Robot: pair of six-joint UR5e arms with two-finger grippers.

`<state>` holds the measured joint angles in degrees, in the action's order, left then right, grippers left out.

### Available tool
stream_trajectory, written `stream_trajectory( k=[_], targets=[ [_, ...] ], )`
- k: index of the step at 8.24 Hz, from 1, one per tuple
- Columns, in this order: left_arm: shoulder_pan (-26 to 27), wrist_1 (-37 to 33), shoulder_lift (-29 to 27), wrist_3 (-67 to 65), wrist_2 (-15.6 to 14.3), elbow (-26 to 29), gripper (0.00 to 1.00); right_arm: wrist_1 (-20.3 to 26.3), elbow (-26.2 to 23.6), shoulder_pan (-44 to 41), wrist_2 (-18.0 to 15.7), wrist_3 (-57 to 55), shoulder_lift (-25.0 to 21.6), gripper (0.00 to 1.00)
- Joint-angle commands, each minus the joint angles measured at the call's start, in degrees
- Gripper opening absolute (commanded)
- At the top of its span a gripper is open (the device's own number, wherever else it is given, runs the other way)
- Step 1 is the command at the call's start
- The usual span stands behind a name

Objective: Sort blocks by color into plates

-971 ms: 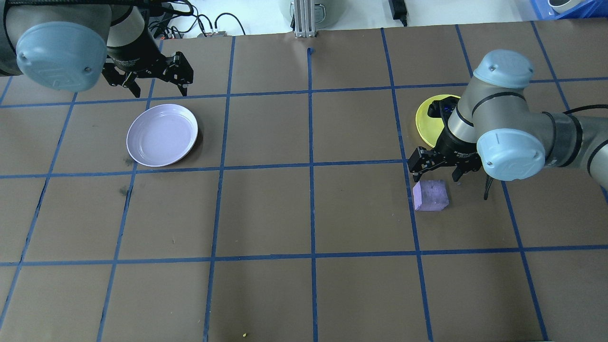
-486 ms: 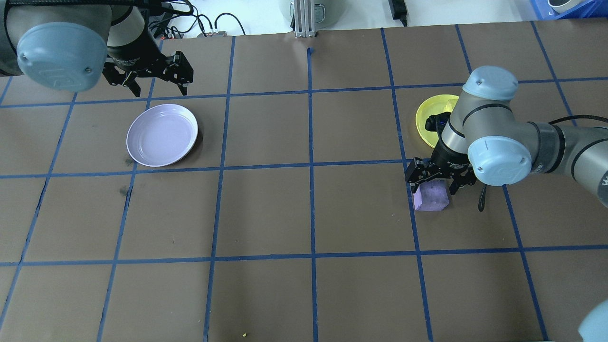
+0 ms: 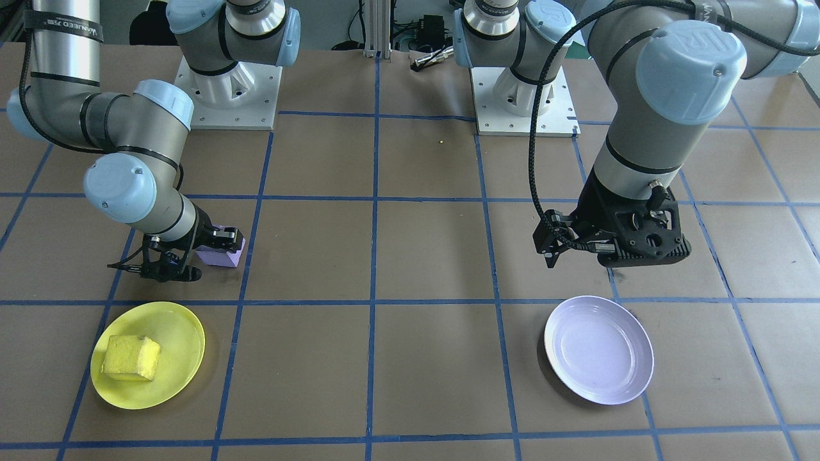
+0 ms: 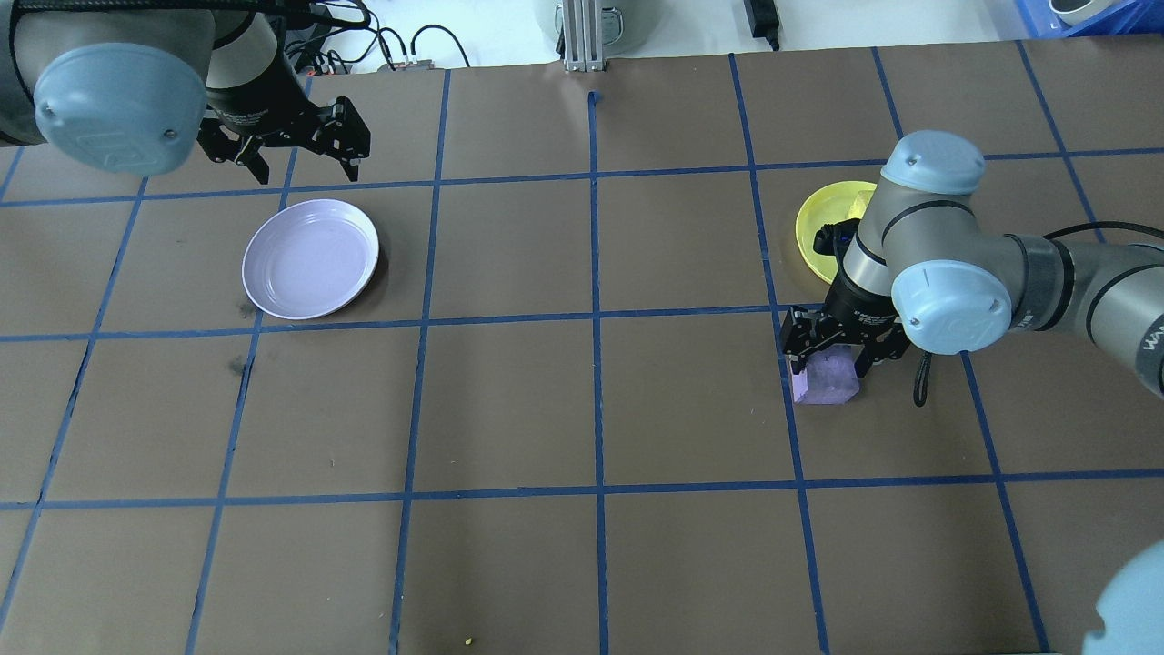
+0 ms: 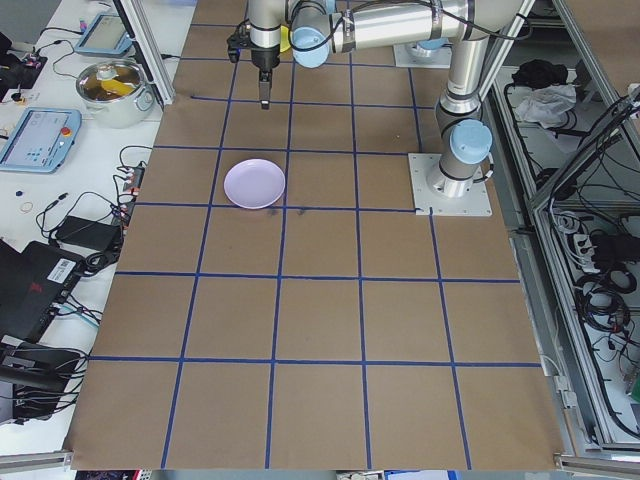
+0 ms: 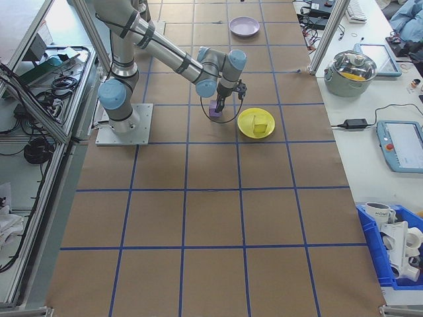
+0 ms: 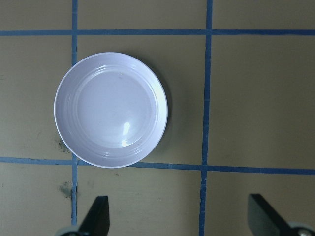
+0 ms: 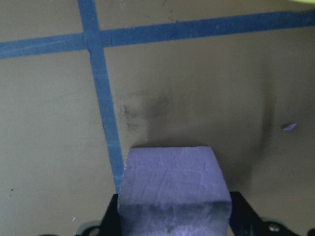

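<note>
Purple foam block (image 4: 826,382) is sitting on the brown table (image 4: 582,409) at about 3 o'clock from the table's middle in the overhead view, right beside a blue tape line (image 4: 789,400). The right gripper (image 4: 829,357) is straddling it, one finger on each side; the right wrist camera is showing the block (image 8: 173,189) filling the space between the black fingers (image 8: 110,216), though whether they are actually pressing on it is hard to say. At 12 o'clock from that block, the yellow plate (image 4: 823,232) is lying half hidden under the right arm, and the front-facing view is showing the yellow block (image 3: 131,358) resting inside it (image 3: 182,358). The left gripper (image 4: 296,164) is hovering with its jaws spread wide, gripping nothing, at about 11 o'clock from the lavender plate (image 4: 310,259), which is lying out at 9 o'clock on the table.
</note>
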<state>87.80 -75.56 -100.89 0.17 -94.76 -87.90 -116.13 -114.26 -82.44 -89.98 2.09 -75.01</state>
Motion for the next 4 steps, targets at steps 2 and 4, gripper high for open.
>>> stream_trajectory(
  k=[2, 4],
  targets=[
    [0.0, 0.1, 0.0, 0.0, 0.0, 0.0, 1.0, 5.7, 9.1, -7.9, -2.7, -6.6, 0.8, 0.18],
    [0.0, 0.1, 0.0, 0.0, 0.0, 0.0, 1.0, 5.7, 13.3, -15.2, 2.3, -14.5, 1.2, 0.2]
  ],
)
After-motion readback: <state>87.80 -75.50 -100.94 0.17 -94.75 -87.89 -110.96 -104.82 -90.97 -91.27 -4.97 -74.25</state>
